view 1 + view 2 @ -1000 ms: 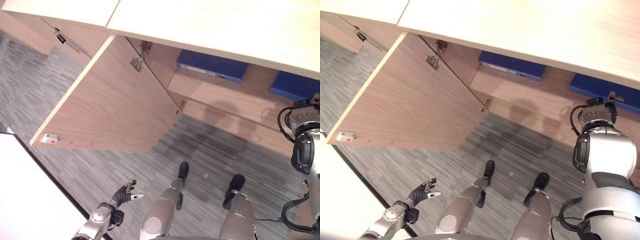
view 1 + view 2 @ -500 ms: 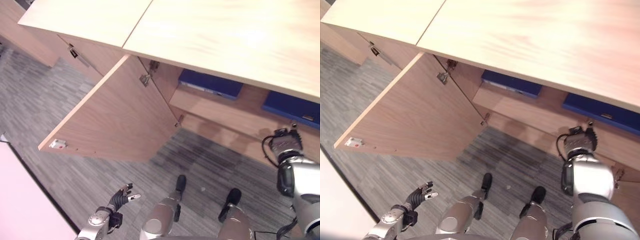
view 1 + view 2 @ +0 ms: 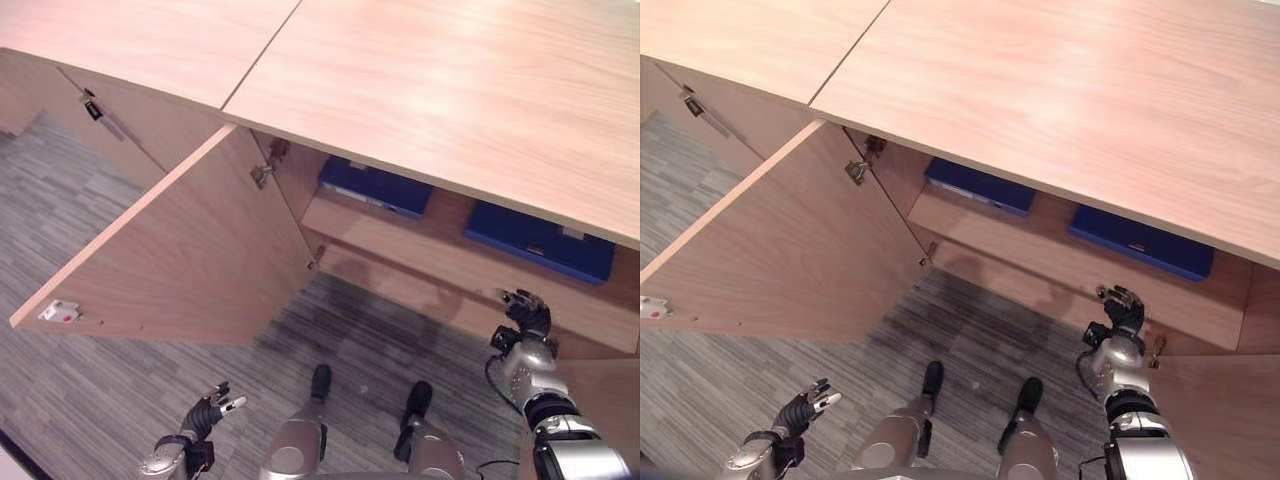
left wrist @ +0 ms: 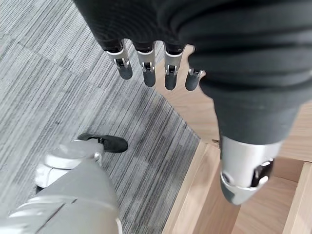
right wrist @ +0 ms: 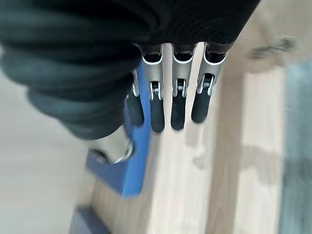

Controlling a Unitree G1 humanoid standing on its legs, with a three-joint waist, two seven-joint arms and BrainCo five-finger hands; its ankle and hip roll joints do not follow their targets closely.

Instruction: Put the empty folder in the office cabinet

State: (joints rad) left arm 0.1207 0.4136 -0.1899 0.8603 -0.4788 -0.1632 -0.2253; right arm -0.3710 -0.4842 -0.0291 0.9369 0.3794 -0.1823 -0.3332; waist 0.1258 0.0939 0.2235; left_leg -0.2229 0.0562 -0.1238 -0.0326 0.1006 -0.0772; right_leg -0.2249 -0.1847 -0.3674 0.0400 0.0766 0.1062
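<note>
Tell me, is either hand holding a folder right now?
No. The right hand hangs open just outside the cabinet shelf; the left hand is open, low over the floor.

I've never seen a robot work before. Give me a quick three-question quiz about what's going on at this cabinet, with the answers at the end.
1. True or false: the cabinet door stands open.
2. How many blue folders lie on the shelf inside the cabinet? A) one B) two C) four
3. Fill in: the right hand is raised in front of the ____, while the left hand hangs low over the carpet.

Key
1. True. The door swings out to the robot's left.
2. B. One folder lies near the hinge side, the other further to the robot's right.
3. shelf. Both hands have relaxed fingers and hold nothing.
</note>
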